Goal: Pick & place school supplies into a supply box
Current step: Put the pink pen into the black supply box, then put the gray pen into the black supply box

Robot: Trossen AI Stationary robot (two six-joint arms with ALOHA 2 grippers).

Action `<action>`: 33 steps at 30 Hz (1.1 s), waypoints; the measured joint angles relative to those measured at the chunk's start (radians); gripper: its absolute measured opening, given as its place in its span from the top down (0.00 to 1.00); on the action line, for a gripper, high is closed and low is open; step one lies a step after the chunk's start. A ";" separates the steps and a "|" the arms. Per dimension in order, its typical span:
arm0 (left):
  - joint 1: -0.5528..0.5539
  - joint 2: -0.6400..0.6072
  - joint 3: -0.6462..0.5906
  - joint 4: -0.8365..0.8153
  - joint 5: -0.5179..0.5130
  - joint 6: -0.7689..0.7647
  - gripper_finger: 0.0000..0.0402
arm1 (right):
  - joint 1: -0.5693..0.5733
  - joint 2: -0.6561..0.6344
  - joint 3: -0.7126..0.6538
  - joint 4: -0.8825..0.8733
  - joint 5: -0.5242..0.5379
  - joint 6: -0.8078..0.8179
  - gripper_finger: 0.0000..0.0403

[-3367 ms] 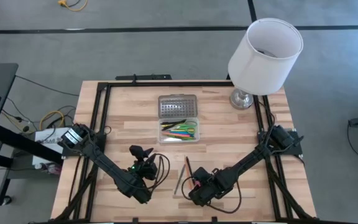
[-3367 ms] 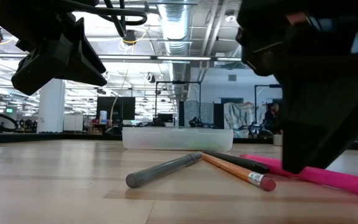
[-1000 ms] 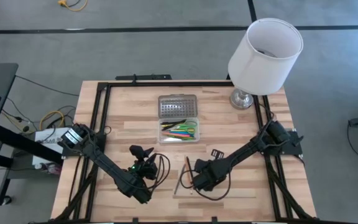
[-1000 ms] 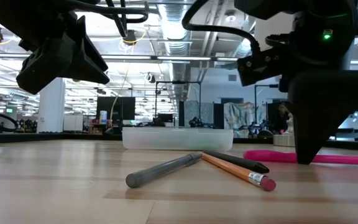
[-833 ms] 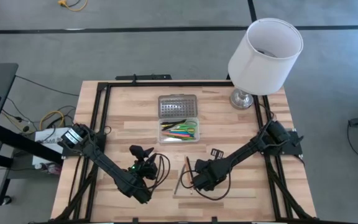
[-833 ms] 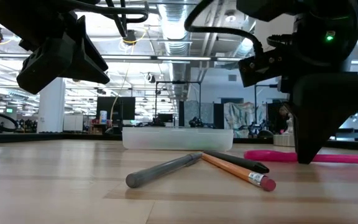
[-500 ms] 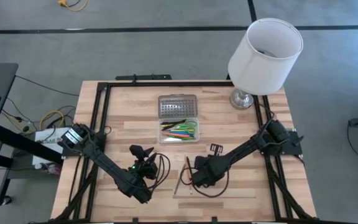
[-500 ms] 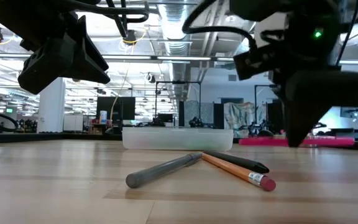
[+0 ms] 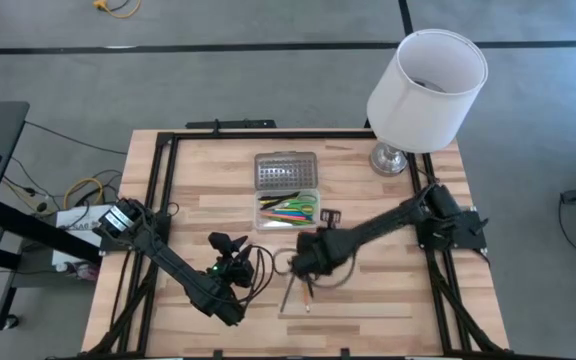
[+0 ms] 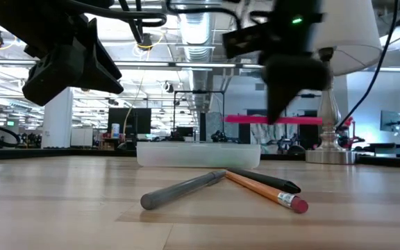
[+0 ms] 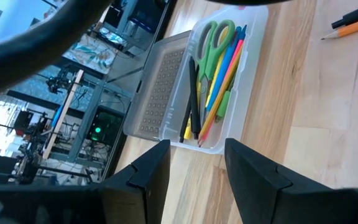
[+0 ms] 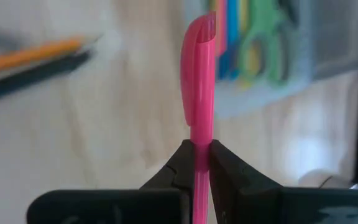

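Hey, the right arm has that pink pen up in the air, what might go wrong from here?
The right hand pinches the pink pen near its middle, but it may still swivel or slip. The box already holds scissors and pens, so it could land across them. The lamp stands close to that arm.

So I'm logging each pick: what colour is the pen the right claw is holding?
Pink. The pen sits clamped in the right claw, clearest in the right wrist view.

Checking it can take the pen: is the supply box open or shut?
Open: the supply box shows its contents, with its grey lid folded back flat.
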 joint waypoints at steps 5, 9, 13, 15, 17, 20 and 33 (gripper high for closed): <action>0.000 0.000 0.000 0.000 0.007 0.000 0.63 | -0.113 0.000 0.007 0.157 0.003 -0.214 0.96; 0.000 0.000 -0.001 -0.009 0.008 0.000 0.63 | -0.197 0.000 0.007 0.272 -0.014 -0.370 0.96; 0.000 0.000 -0.001 -0.013 0.018 0.000 0.63 | -0.275 0.000 0.008 0.382 -0.088 -0.465 0.96; 0.000 0.000 -0.001 -0.018 0.032 0.000 0.63 | -0.310 0.000 0.008 0.410 -0.135 -0.480 0.95; 0.000 0.000 -0.001 -0.019 0.039 -0.001 0.63 | -0.339 0.001 0.008 0.415 -0.166 -0.482 0.95; 0.000 0.000 -0.001 -0.019 0.041 -0.002 0.63 | -0.366 0.006 0.008 0.408 -0.190 -0.481 0.95; 0.000 0.000 -0.001 -0.019 0.060 -0.021 0.63 | -0.373 0.006 0.008 0.413 -0.214 -0.442 0.72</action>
